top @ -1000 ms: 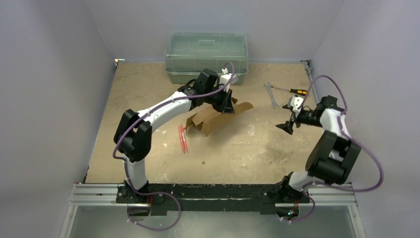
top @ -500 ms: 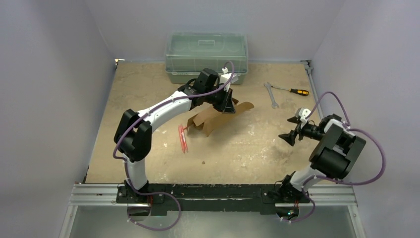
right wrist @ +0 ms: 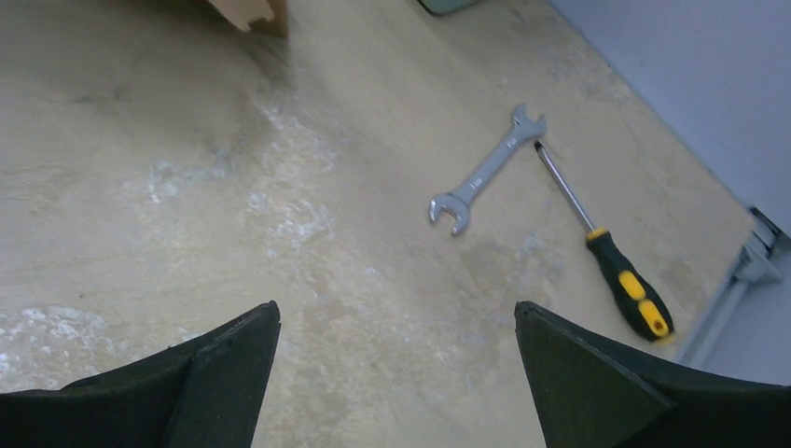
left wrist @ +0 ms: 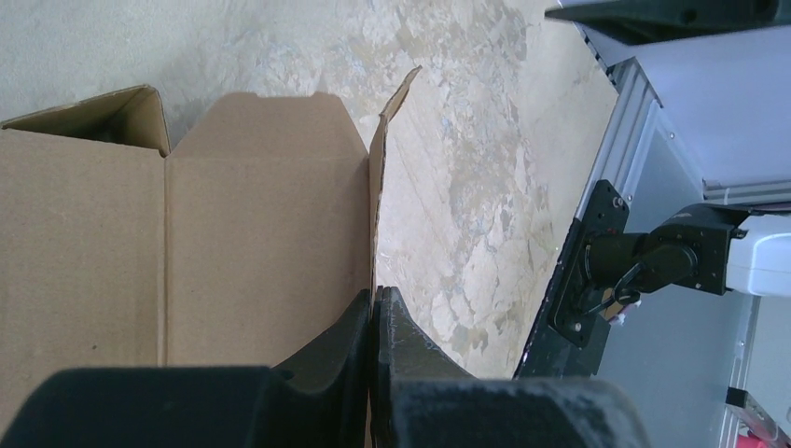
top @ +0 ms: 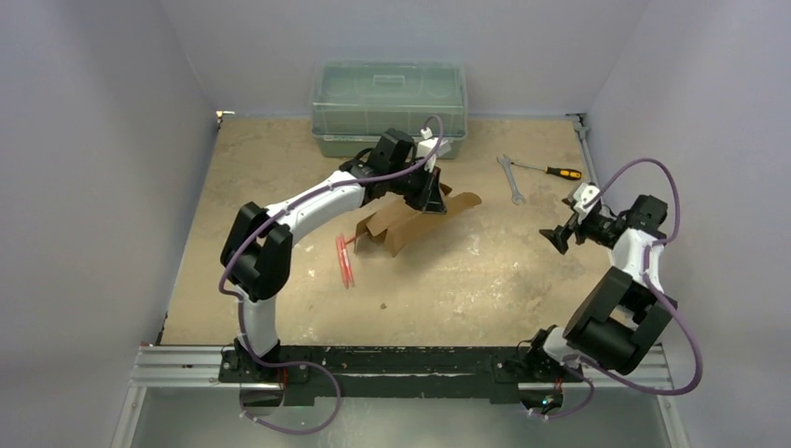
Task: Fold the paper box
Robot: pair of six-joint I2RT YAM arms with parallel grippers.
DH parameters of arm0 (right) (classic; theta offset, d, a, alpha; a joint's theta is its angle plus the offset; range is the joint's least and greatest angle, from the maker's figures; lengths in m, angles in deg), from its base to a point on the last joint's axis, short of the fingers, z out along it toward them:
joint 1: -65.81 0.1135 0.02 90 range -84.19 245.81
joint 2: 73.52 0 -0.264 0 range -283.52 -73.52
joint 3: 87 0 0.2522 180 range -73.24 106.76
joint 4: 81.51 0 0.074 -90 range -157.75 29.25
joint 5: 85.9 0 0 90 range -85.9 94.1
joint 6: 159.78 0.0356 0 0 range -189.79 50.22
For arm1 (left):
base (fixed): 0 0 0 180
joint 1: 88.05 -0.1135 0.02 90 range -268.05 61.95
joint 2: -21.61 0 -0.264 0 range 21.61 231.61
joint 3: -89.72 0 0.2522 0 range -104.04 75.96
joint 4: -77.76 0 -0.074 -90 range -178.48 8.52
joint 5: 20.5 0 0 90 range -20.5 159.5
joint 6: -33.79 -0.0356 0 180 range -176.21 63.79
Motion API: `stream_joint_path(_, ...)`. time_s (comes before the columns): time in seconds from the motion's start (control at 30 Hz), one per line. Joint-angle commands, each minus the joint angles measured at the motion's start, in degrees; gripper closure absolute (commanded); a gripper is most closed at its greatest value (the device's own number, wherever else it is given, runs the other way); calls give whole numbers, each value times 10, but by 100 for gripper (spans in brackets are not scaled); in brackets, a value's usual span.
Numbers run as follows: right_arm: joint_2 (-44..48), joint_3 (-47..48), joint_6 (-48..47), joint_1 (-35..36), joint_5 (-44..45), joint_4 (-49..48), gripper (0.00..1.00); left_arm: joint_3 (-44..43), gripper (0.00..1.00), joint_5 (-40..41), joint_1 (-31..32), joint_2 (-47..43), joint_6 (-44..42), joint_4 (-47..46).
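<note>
Left wrist: left jaws pinch paper box [left wrist: 233, 233] edge

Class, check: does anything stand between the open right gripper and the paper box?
Nothing visible does. Only bare table lies between the right gripper and the box; the wrench and screwdriver lie farther back, off that line.
</note>
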Motion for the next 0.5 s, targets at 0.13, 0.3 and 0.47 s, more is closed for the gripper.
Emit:
stream_joint_path(0.13,-105,106,-373,86,-95,337,1,-56,100,-26,-2,27,14,-11)
stream_joint_path(0.3,-148,164,-409,136,-138,367,1,-77,100,-30,-2,39,16,-3)
stream_joint_path(0.47,-135,180,-95,208,-68,123,1,-93,100,-29,-4,46,13,6)
